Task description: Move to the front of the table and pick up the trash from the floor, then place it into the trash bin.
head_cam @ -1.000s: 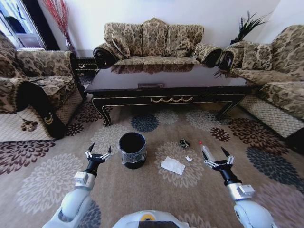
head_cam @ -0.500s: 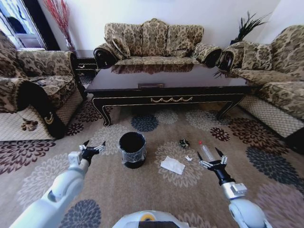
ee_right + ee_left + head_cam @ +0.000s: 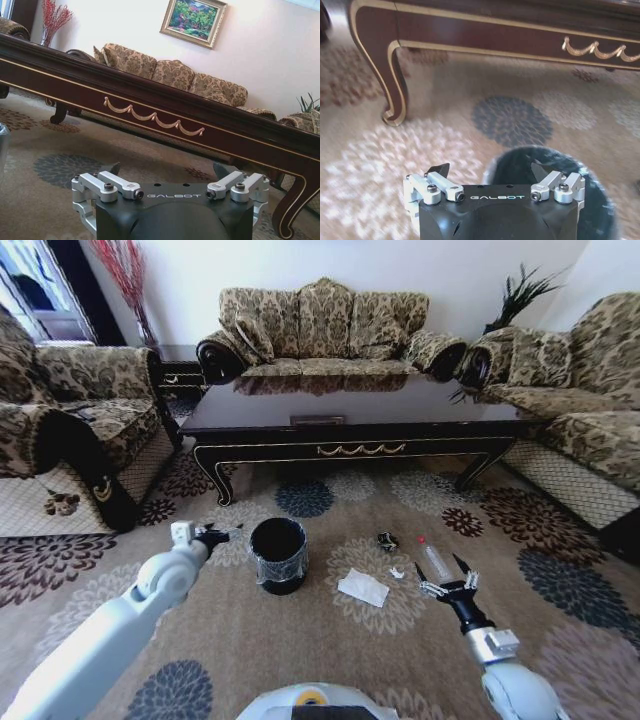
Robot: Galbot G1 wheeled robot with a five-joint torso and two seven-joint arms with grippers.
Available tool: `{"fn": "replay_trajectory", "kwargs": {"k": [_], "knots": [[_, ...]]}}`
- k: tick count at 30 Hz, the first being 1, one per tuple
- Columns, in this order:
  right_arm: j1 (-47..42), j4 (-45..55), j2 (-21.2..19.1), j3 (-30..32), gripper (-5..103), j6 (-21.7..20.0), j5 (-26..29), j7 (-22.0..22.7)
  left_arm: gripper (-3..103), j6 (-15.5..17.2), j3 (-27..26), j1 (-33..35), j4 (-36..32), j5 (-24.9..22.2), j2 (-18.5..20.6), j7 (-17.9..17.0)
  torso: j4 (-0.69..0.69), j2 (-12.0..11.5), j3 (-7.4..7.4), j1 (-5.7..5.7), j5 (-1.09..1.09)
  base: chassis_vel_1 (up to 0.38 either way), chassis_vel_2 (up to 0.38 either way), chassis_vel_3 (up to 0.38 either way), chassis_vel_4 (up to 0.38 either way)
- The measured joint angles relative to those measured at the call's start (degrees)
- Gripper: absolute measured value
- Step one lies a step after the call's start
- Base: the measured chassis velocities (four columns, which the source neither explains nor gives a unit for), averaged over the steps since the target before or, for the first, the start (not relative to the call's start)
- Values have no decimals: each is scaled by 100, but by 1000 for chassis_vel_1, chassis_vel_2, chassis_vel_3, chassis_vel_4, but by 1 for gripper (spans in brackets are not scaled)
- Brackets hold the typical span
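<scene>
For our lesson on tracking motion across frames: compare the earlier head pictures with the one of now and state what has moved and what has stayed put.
The left gripper has reached forward and inward, ending beside the trash bin, fingers open and empty. The right gripper edged slightly left and down, open, just short of the clear tube. Nothing was grasped or released. The bin, white tissue, green wrapper and table stayed as they were.

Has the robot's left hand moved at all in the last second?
Yes. The left hand has reached forward and swung inward toward the trash bin, which stayed put on the floor; it now hangs just beside the bin's rim, fingers open.
</scene>
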Motion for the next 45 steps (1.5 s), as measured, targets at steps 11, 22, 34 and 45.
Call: {"fn": "replay_trajectory", "kwargs": {"k": [11,22,34,45], "knots": [[-15,-107,79,80,100,13,-1,29,92,559,481,-909,332,-1678,-40,-1118,0,0,0,0,-1,0,0,0,0],[-13,-204,78,95,100,17,-6,72,92,675,405,-1563,1034,-3300,-168,-2194,1,1,-1,0,0,0,0,0,0],[-84,-190,44,257,100,4,36,86,91,696,818,-1820,2036,-3216,-871,-2238,-1,0,0,0,-1,0,0,0,0],[-35,-262,74,233,100,4,46,112,73,687,1176,-1949,2408,-2951,-1045,-2129,0,1,-1,0,0,0,0,0,0]]}}
